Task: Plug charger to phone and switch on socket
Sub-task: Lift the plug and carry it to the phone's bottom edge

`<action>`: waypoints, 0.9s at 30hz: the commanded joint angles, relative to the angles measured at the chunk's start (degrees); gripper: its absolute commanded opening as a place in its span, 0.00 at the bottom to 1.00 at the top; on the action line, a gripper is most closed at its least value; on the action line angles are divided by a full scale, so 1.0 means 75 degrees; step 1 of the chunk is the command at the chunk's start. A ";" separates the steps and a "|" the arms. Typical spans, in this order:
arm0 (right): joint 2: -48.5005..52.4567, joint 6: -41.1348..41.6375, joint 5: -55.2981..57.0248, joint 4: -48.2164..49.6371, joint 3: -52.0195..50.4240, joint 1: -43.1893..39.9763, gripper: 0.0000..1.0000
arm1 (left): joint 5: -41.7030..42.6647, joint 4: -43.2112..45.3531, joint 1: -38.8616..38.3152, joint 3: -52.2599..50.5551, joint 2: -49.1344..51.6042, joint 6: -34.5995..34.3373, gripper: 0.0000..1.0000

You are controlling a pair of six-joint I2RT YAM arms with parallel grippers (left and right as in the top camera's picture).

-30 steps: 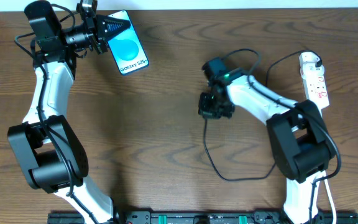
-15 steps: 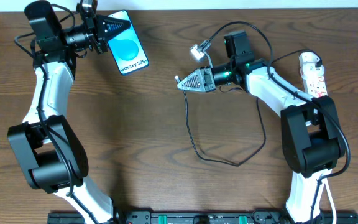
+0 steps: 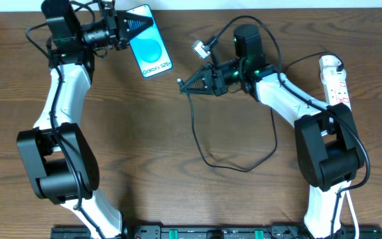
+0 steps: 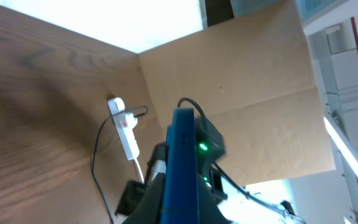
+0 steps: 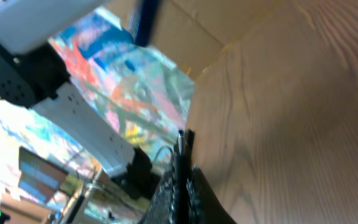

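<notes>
One blue-screened phone (image 3: 154, 49), thin black charger (image 3: 191, 117)

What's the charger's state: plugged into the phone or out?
Out. In the overhead view the charger tip, held in the right gripper, sits apart from the phone, bare table between them.

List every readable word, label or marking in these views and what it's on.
"Galaxy S25": dark text on the light blue screen of the phone, overhead view.
Red markings on the socket: too small to read.
Left and right wrist views: no legible text.
</notes>
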 commanded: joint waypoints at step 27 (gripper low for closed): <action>0.0061 0.2926 0.0676 0.2381 0.0108 0.0353 0.01 | -0.0816 0.0408 -0.0195 0.0064 -0.0166 0.0105 0.07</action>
